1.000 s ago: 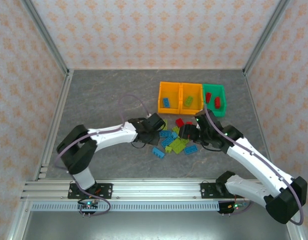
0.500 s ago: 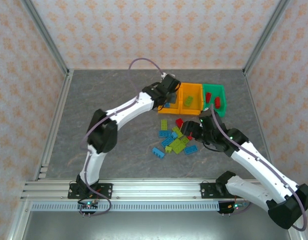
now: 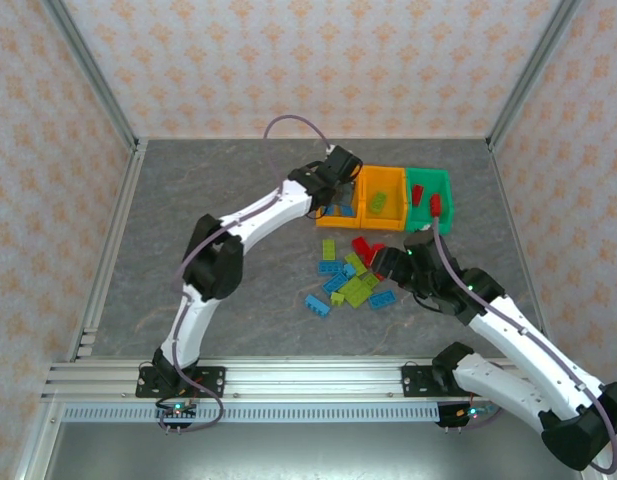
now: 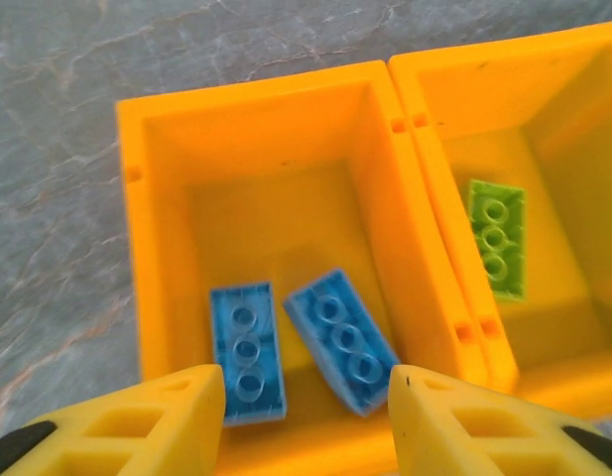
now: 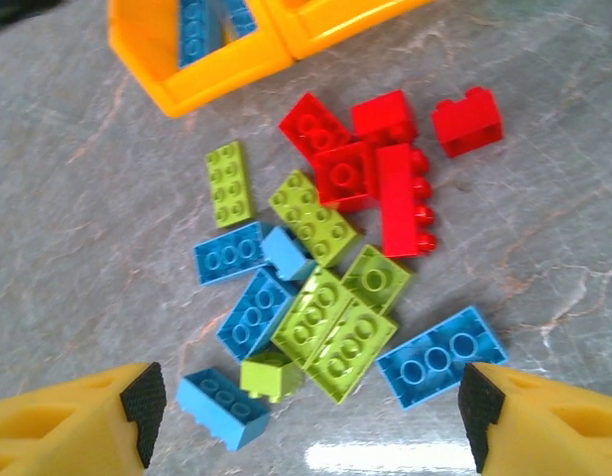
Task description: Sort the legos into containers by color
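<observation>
You have started the sorting, but most of it is left to do. In the left wrist view, the first orange bin (image 4: 157, 248) sits in the middle of the frame, with two blue bricks (image 4: 248, 352) lying flat on its floor. The second orange bin (image 4: 514, 89), on the right of the frame, has one lime brick (image 4: 496, 238) in it. From the top camera, the green bin (image 3: 429, 174) at the upper right has two red bricks (image 3: 435, 205) inside.

Your left gripper (image 4: 306, 426) hangs over the first orange bin with its fingers spread apart and nothing between them. Your right gripper (image 5: 310, 402) hangs over the pile (image 5: 315, 258) with its fingers wide apart, holding nothing.

The pile lies on the table (image 5: 544, 297), in the middle of the right wrist view. There are about five loose red bricks (image 5: 400, 198) at the top right. About six loose lime bricks (image 5: 315, 317) lie in the middle, and about five loose blue bricks (image 5: 256, 312) at the lower left. None of these is in a bin yet, so I think you are about a quarter done.
</observation>
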### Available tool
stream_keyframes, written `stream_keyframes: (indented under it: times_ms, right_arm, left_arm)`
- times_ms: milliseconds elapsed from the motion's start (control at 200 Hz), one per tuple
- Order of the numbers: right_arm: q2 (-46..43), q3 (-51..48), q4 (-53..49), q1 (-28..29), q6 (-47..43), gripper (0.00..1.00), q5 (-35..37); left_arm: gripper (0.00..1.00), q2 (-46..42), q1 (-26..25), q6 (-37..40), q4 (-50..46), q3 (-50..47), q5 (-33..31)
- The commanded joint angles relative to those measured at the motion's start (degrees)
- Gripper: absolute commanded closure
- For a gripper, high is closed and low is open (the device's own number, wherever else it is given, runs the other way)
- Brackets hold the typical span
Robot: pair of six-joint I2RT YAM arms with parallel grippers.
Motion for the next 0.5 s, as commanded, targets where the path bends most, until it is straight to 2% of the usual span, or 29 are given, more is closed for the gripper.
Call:
stream_keyframes:
  times_ms: [0,115,265,350,425,495]
  right_arm:
    - [1.3,-1.0,-0.9,0.2,2.5,0.19,5.3]
    - [5.2,-1.6,1.8,-0.1,1.2,0.19,7.5]
    - [14.6,-1.0,7.6,-2.2,-3.2,0.24,2.9]
    - [19.8,-0.9,10.7,-3.6,-4.5,0.32,1.6]
    - [24.5,-0.6,12.2,-5.6,-5.3,0.42,1.0]
    - [27.6,-0.9,14.5,-6.9,-6.1,0.47,-0.8]
  left_arm:
    - [0.53,-13.2,-1.5,0.0,3.4,-6.2,1.0]
    - [0.53,-28.3,-4.0,-0.5,9.7,-21.8,1.2]
    - [0.53,-47.0,-8.1,2.6,16.8,-42.0,0.9]
    - [0.52,-55.7,-10.1,4.2,16.6,-50.6,-1.0]
    - [0.50,-62.1,-10.9,4.8,14.8,-56.7,-3.5]
    - [0.49,-67.1,-11.0,5.2,14.0,-62.1,-6.0]
